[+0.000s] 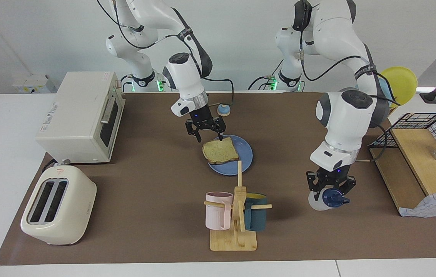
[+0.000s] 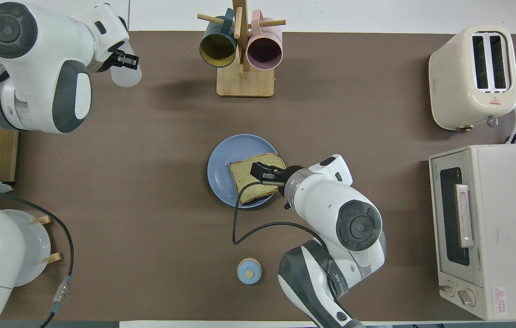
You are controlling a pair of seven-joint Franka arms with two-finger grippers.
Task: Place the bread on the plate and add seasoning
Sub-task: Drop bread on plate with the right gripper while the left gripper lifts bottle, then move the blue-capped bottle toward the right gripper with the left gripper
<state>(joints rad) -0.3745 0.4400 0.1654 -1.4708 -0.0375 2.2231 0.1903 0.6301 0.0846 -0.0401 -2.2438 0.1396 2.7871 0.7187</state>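
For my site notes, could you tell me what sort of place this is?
Probably a lab mock-up of a kitchen: a toaster, a toaster oven and a mug rack share one table.

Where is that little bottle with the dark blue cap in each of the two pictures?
Facing view: the seasoning hangs in the left gripper, beside the mug rack, toward the left arm's end of the table.
Overhead view: the seasoning shows near the top edge under the left gripper.
Shared landmark: the mug rack.
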